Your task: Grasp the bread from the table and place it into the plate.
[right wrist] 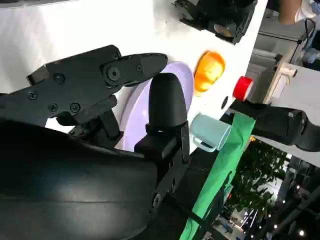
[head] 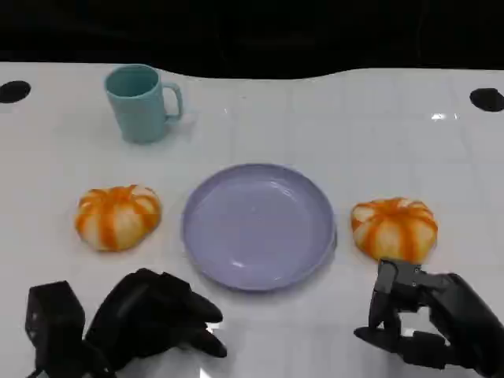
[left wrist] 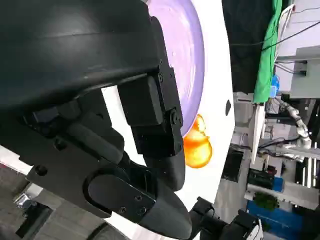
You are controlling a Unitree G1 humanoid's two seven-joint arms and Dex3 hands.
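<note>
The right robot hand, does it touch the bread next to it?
Hard to tell. In the head view, the right robot hand reaches right up to the bread's lower edge.

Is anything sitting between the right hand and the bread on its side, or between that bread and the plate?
Nothing visible. The right hand sits just below the right bread with no bare table visible between them, and the plate lies directly beside that bread. The cup stands far off at the back left.

You'll find nothing to read here: no text, label, brand, number or sign is legible on anything in these views.
</note>
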